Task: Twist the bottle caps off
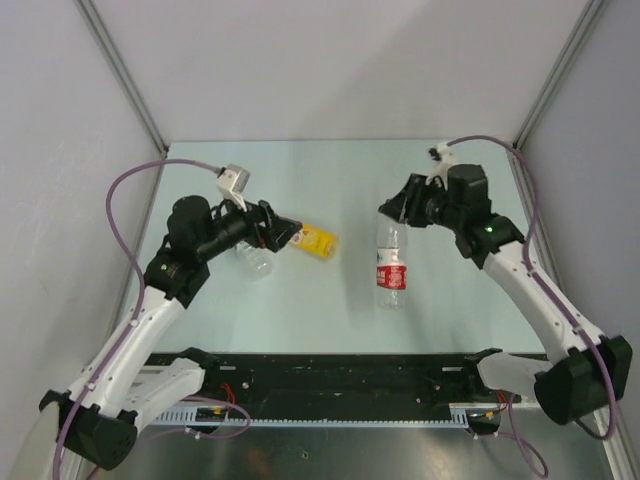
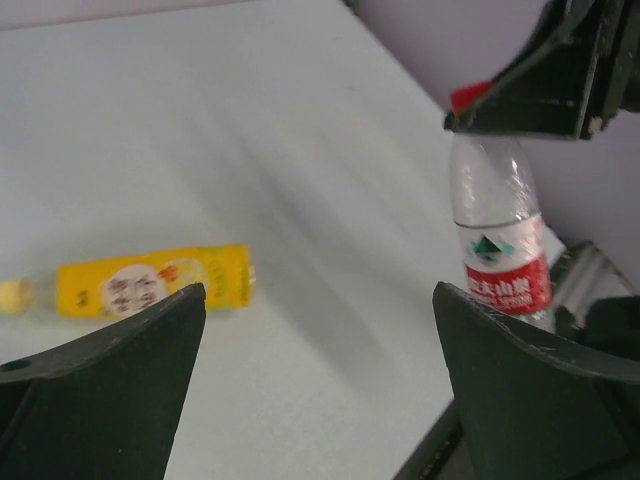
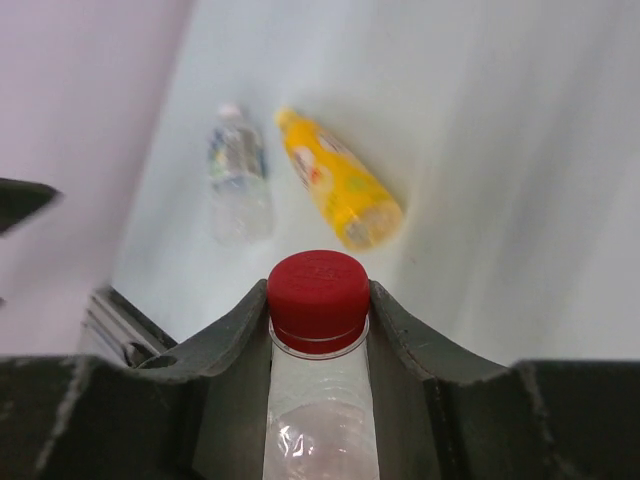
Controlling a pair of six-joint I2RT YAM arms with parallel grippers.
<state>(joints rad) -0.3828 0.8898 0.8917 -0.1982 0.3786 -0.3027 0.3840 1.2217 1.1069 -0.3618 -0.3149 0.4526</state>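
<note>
Right wrist — red cap, clear bottle

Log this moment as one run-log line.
left gripper open, empty | right gripper shut on slim bottle, upright | red cap on | yellow bottle, short bottle lying down

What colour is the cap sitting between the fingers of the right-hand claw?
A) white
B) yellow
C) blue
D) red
D: the right wrist view shows a red cap held tight between the right claw's fingers, on top of the slim clear bottle.
</note>
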